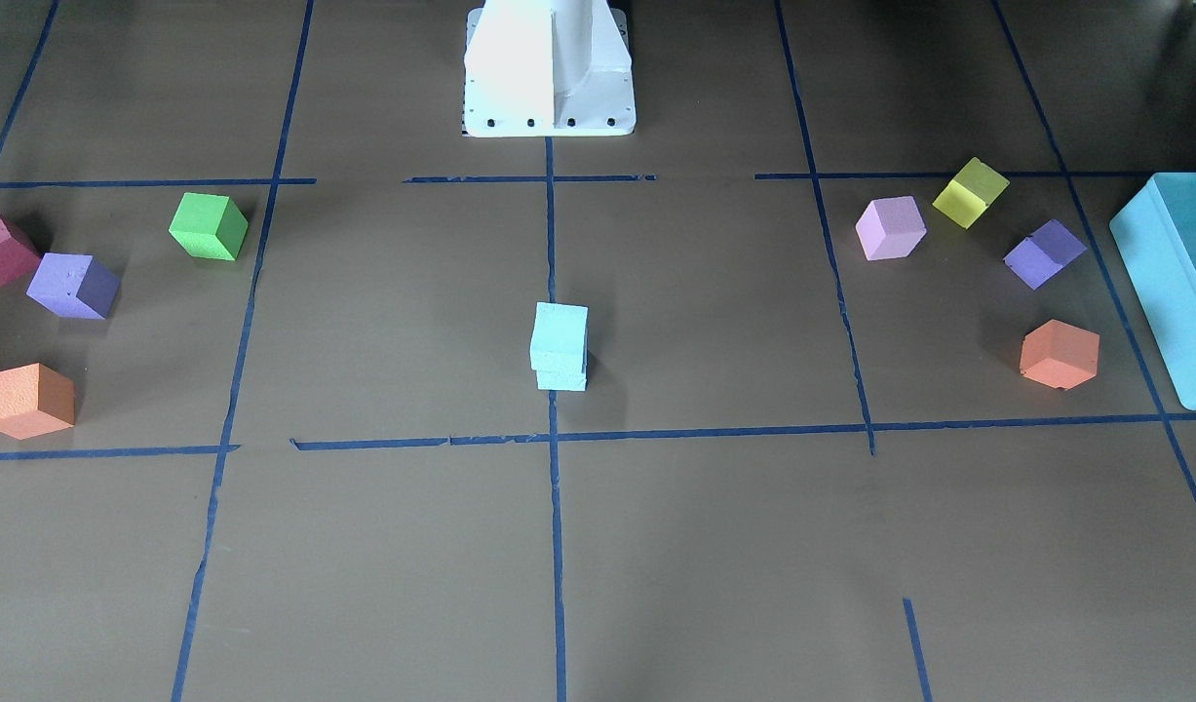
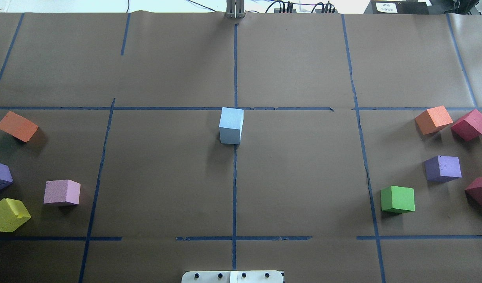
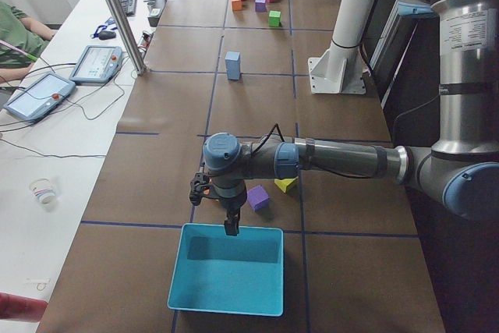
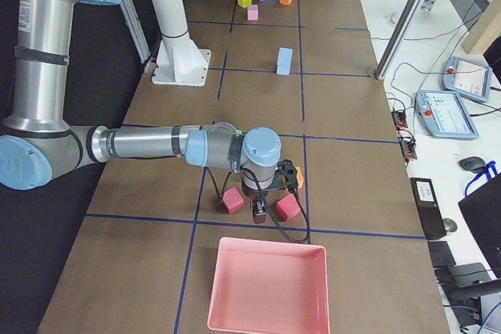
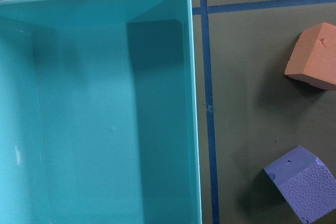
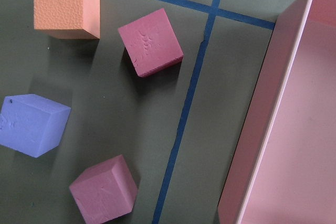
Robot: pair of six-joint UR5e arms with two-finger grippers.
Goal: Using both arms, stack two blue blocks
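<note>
The stacked blue blocks point(image 1: 559, 346) sit far from both hands: left hand point(image 3: 231, 228) by a teal box point(image 3: 226, 280), right hand point(image 4: 258, 211) between two red blocks point(image 4: 232, 199), and I cannot tell if either is open.

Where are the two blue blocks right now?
The two blue blocks stand stacked in the centre of the overhead view, on the middle tape line, straight out from the white pedestal base.
</note>
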